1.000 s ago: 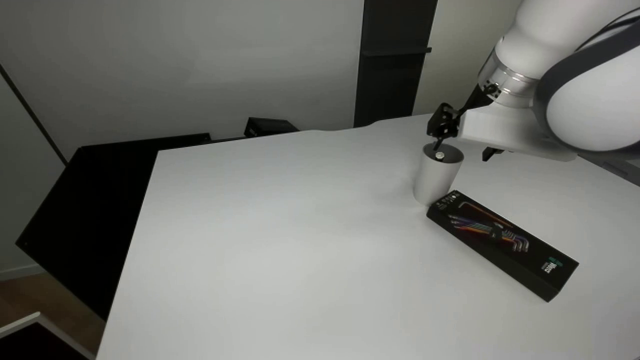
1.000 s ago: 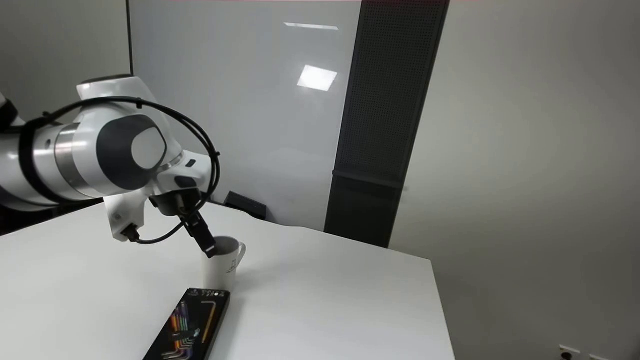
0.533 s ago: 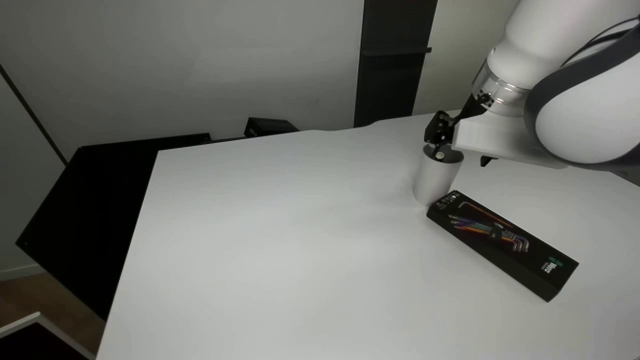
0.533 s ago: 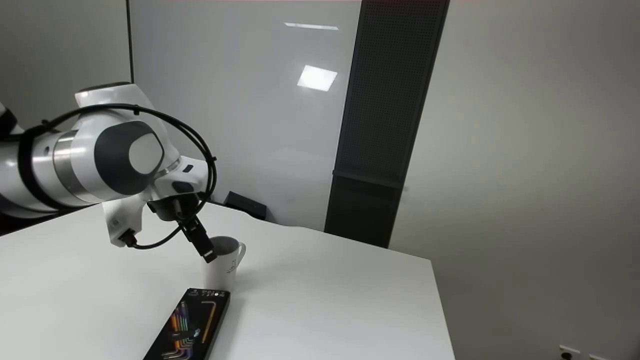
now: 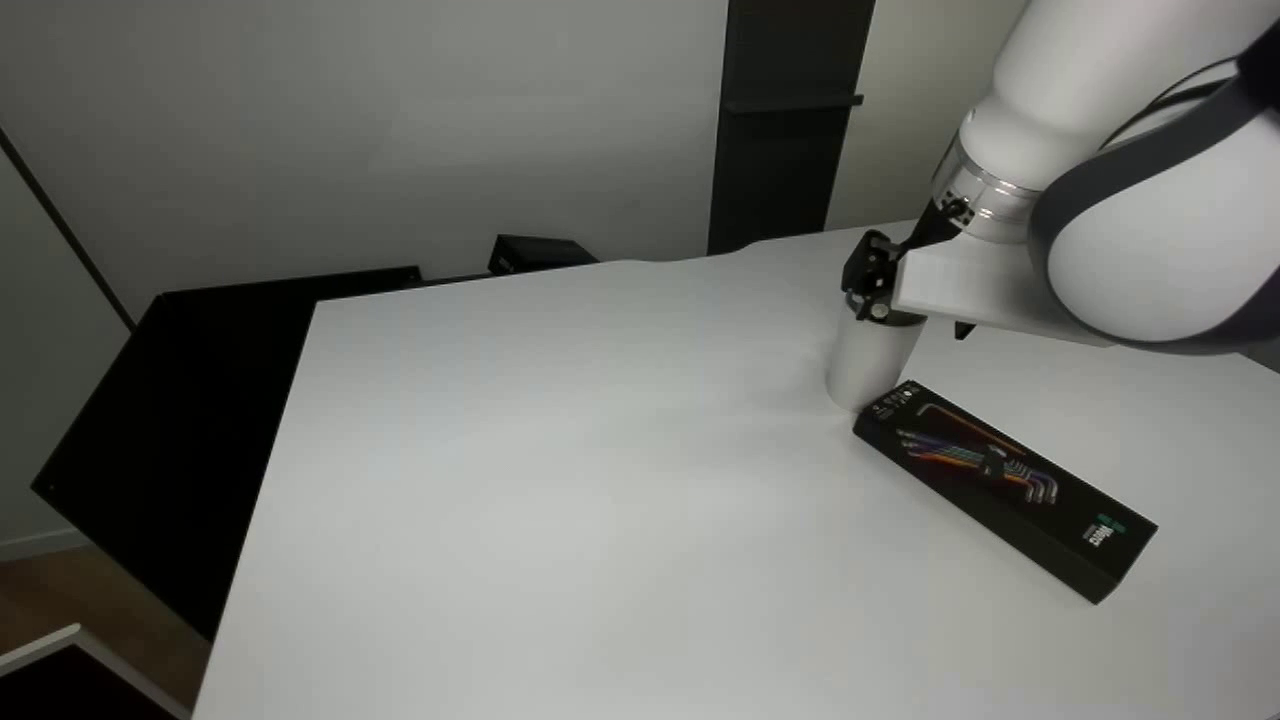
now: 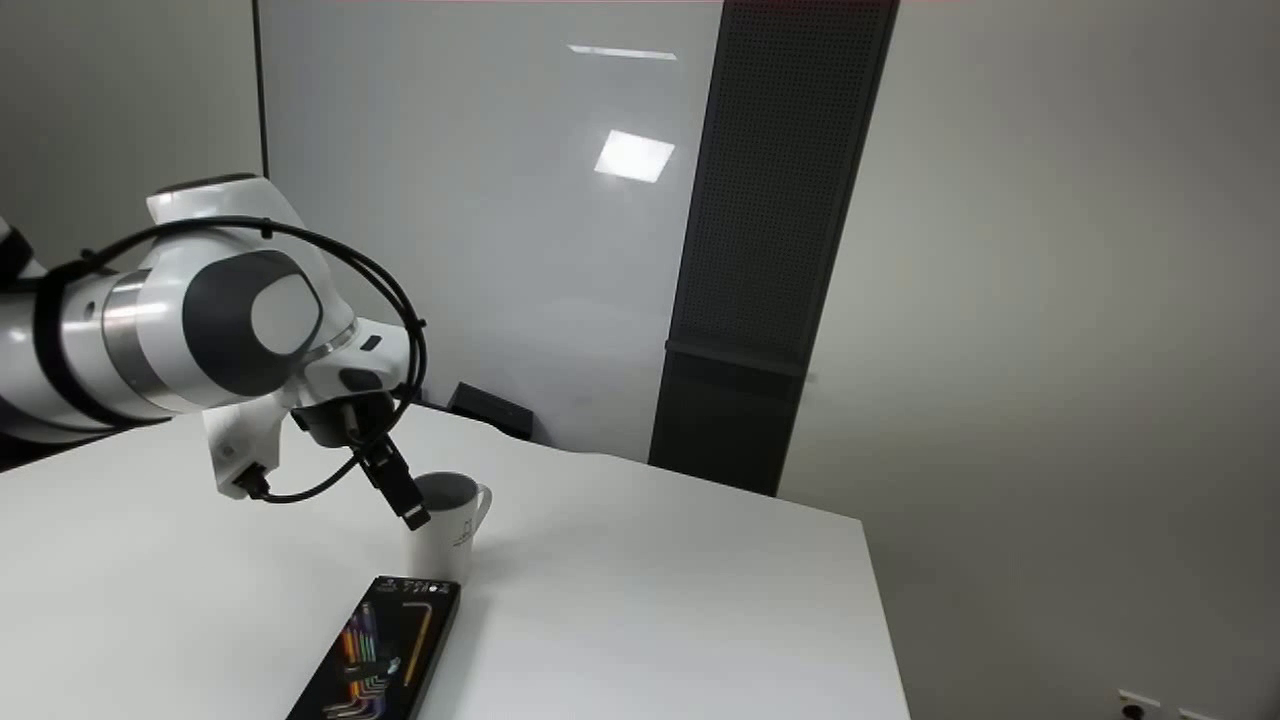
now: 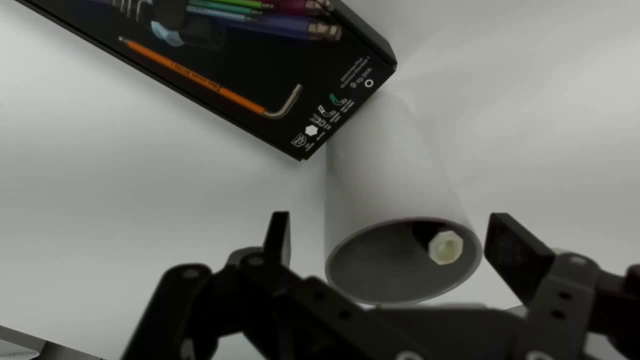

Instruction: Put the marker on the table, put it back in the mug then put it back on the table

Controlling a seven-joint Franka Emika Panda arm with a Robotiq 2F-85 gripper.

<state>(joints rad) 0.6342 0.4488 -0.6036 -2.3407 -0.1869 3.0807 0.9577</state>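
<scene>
The white-grey mug stands upright on the white table; it also shows in an exterior view and in the wrist view. The marker stands inside the mug, leaning on its wall. Only its whitish end and part of a dark body show; the end also shows in an exterior view. My gripper is open and empty, one finger on each side of the mug's mouth. In both exterior views the gripper is at rim height, partly covering the mug.
A black box with hex keys printed on it lies against the mug's base; it also shows in the wrist view. A small black box is behind the table's far edge. A wall rises behind the table.
The arm and open gripper have moved down toward the mug's mouth, and slightly left in both exterior views. The mug, marker and box have not moved.
</scene>
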